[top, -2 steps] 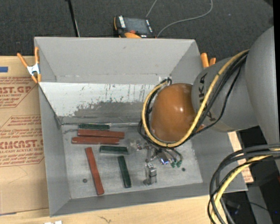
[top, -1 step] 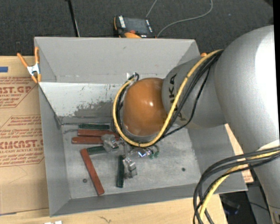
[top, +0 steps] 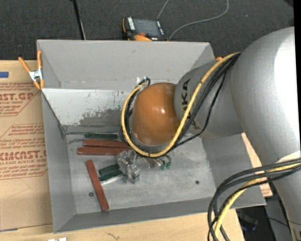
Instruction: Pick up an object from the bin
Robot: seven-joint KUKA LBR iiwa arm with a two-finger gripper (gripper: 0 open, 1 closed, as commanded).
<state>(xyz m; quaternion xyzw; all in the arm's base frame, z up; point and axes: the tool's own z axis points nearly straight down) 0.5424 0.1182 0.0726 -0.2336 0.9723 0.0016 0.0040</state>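
Note:
My gripper (top: pixel 129 170) reaches down below the orange dome to the middle of the bin floor. Its metal fingertips sit at the right end of a dark green marker-like stick (top: pixel 109 171) with a pale tip. The tips touch or straddle that end; I cannot tell which. A reddish-brown flat bar (top: pixel 97 185) lies diagonally just left of the green stick. Two more reddish-brown bars (top: pixel 102 146) lie side by side above it, running left to right.
A dark green thin stick (top: pixel 93 136) lies along the back wall's foot at the left. A small green piece (top: pixel 165 164) shows under the dome's right edge. The arm's big body covers the bin's right side.

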